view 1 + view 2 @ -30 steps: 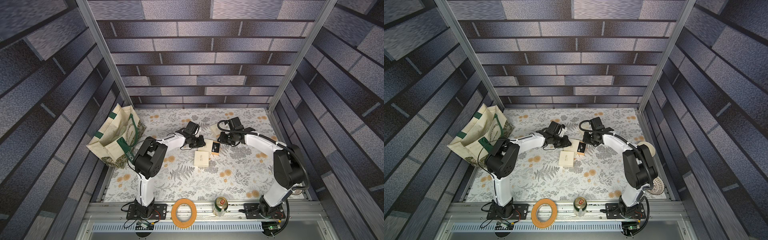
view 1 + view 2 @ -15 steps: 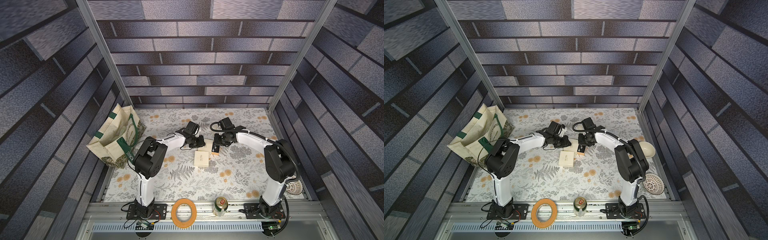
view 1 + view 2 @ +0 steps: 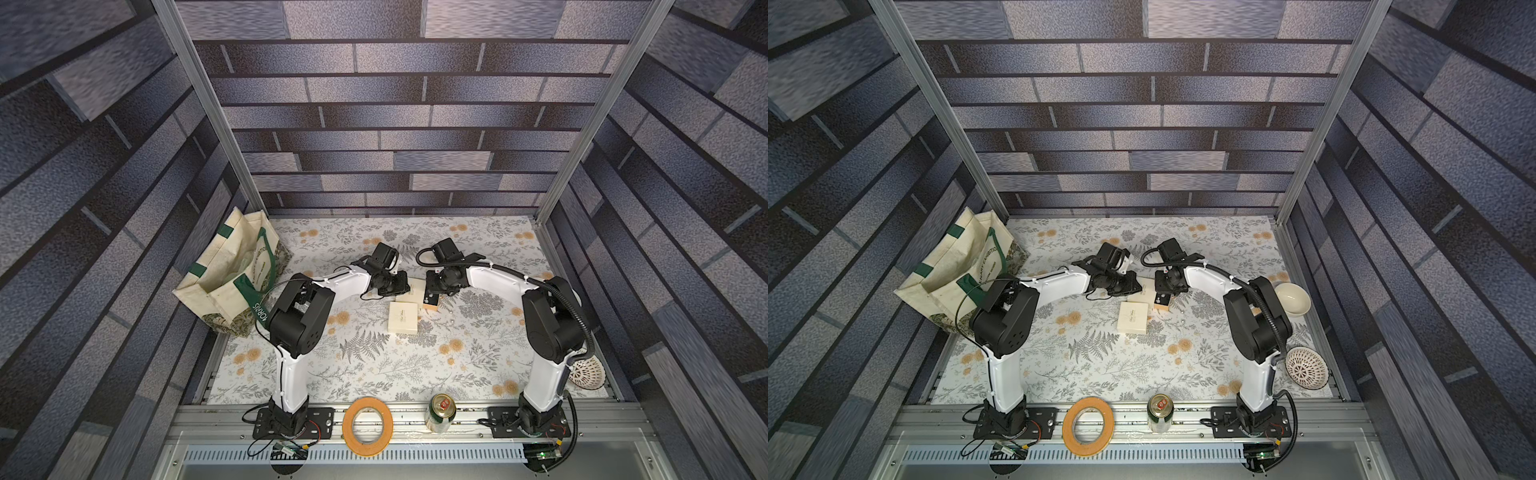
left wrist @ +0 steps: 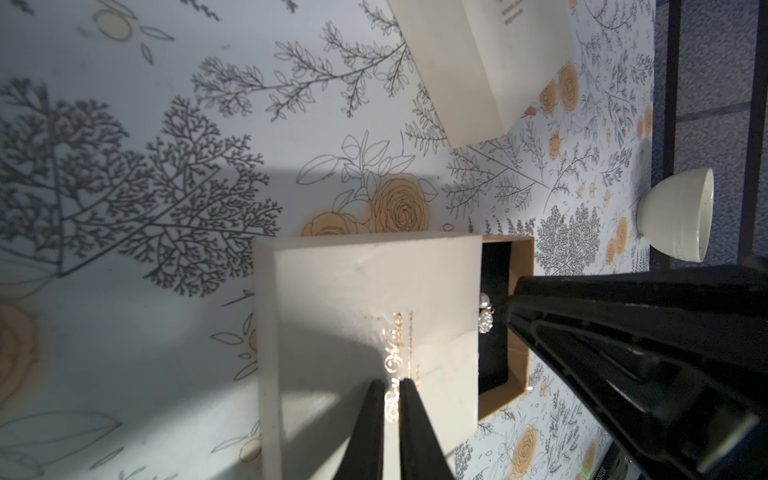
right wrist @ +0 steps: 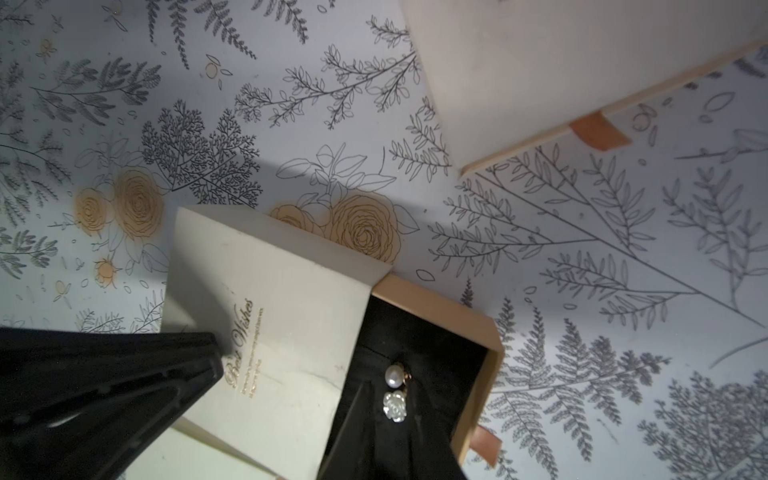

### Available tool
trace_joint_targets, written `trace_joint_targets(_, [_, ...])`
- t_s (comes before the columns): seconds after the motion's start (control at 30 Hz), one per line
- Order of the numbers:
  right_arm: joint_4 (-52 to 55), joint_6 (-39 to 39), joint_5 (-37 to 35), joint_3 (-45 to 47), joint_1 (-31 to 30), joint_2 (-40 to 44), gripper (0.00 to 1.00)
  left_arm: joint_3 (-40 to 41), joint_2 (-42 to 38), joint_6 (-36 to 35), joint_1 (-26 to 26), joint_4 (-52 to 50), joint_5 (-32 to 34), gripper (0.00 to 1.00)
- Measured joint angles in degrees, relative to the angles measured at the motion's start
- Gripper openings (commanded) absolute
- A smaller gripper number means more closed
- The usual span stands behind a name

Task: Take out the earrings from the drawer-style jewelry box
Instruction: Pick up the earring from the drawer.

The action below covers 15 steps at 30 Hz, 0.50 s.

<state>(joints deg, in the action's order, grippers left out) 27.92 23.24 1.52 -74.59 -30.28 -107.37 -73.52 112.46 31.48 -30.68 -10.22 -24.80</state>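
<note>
Right now the left gripper (image 4: 388,390), jaws almost together, is resting on the cream jewelry box (image 4: 365,316) lettered "Best Wishes" in gold; the pearl-and-white-rose earrings (image 5: 395,395) are lying in its slid-out black-lined drawer (image 5: 478,332), where the right gripper (image 4: 509,311) is reaching in, jaws impossible to judge

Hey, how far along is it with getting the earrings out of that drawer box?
Done: the drawer is slid partly out of its cream sleeve. In hand: the left pincer sits on the sleeve's top while the right pincer flanks the pearl-and-rose earrings on the black insert. Left: lifting them out; they are not out yet.
</note>
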Motion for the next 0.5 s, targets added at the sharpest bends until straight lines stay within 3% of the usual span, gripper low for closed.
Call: trace_joint_targets(0.5, [-0.3,-0.2,-1.7,-0.2,-0.7,-1.2,0.18,0.0,0.1,0.0,0.0,0.0,0.0,0.12])
